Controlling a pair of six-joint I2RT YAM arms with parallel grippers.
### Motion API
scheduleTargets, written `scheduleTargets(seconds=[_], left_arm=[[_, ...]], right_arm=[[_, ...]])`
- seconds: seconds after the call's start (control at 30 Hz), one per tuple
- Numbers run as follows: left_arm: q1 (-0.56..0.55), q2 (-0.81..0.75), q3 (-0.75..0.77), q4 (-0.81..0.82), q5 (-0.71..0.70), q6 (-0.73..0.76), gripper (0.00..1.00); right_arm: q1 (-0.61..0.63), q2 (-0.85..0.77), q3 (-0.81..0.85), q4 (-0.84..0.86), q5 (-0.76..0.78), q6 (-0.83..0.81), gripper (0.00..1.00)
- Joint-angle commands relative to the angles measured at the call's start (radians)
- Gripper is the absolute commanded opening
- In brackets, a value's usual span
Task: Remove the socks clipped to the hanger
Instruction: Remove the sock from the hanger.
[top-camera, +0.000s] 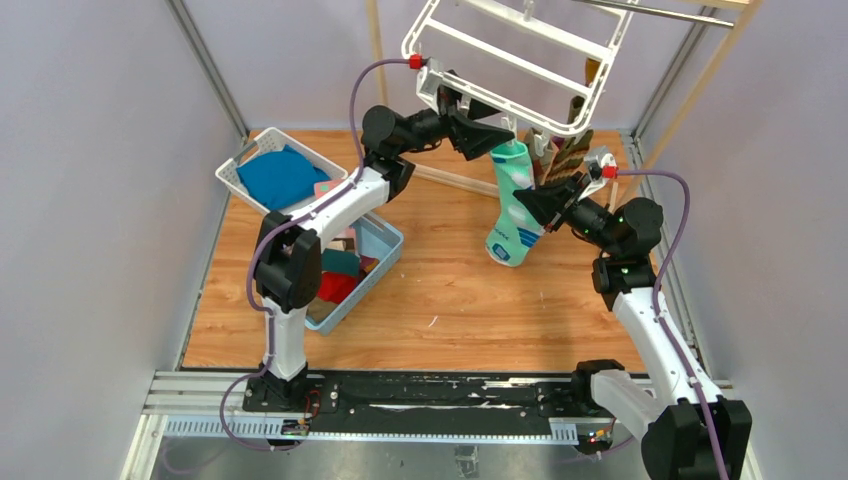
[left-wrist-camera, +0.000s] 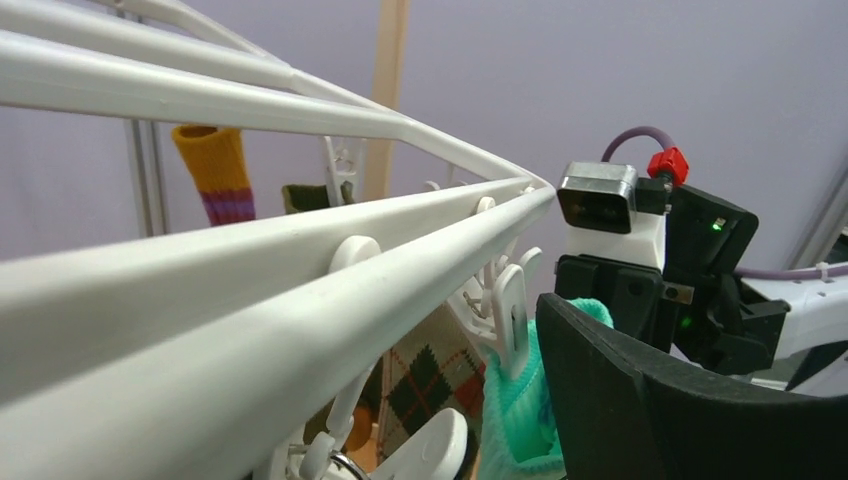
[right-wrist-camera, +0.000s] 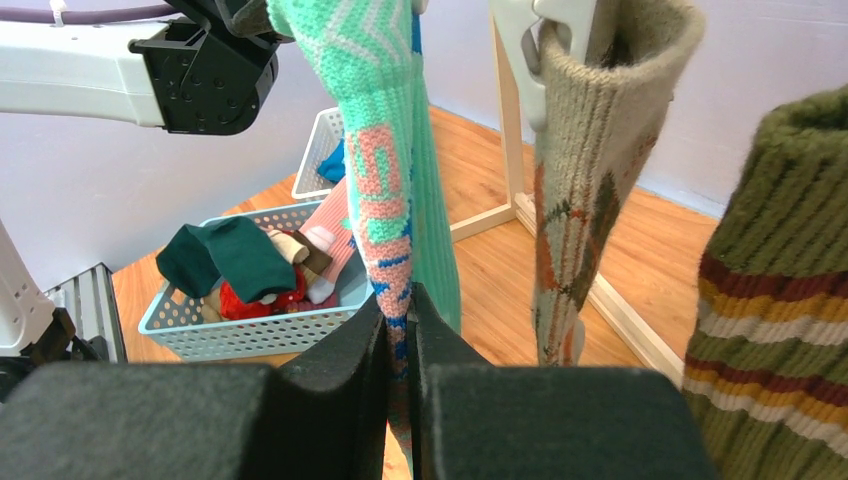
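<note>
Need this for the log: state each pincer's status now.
Left pincer: open, beside the top of the teal sock.
Right pincer: closed on the teal sock.

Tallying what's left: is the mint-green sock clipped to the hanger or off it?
Clipped: a white clip under the hanger holds the mint-green sock by its top; the right gripper is shut on it.

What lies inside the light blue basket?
In the basket: a dark green sock, a red sock and a pink sock. Anything beneath them is covered.

White arm links (top-camera: 338, 203), black joints (top-camera: 290, 268), black right claw (right-wrist-camera: 400, 322), purple cables (top-camera: 353, 95), red connectors (top-camera: 417, 62).
</note>
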Motion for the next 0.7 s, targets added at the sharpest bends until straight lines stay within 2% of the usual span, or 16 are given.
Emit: scheduleTargets(seconds=[0.0, 0.2, 0.4, 0.5, 0.6, 0.67], left_arm=[[-0.012, -0.013, 0.007, 0.089, 0.06, -0.028, 0.77], [-0.013, -0.033, -0.017, 0.09, 0.029, -0.034, 0.6], [-0.015, -0.049, -0.031, 0.083, -0.015, -0.062, 0.32], [-0.016, -0.063, -0.049, 0.068, -0.047, -0.075, 0.21], [-0.016, -0.071, -0.055, 0.064, -0.049, -0.077, 0.17], [-0.017, -0.076, -0.057, 0.066, -0.037, -0.079, 0.26]], right_arm=[[-0.014, -0.012, 0.013, 0.023, -0.019, -0.011, 0.08], [-0.013, -0.016, 0.009, 0.025, -0.02, -0.011, 0.08], [-0.014, -0.022, 0.004, 0.02, -0.018, -0.019, 0.08], [-0.014, -0.023, 0.007, 0.02, -0.019, -0.017, 0.08], [-0.014, -0.023, 0.01, 0.02, -0.021, -0.018, 0.08], [-0.013, -0.025, 0.012, 0.017, -0.021, -0.017, 0.08]])
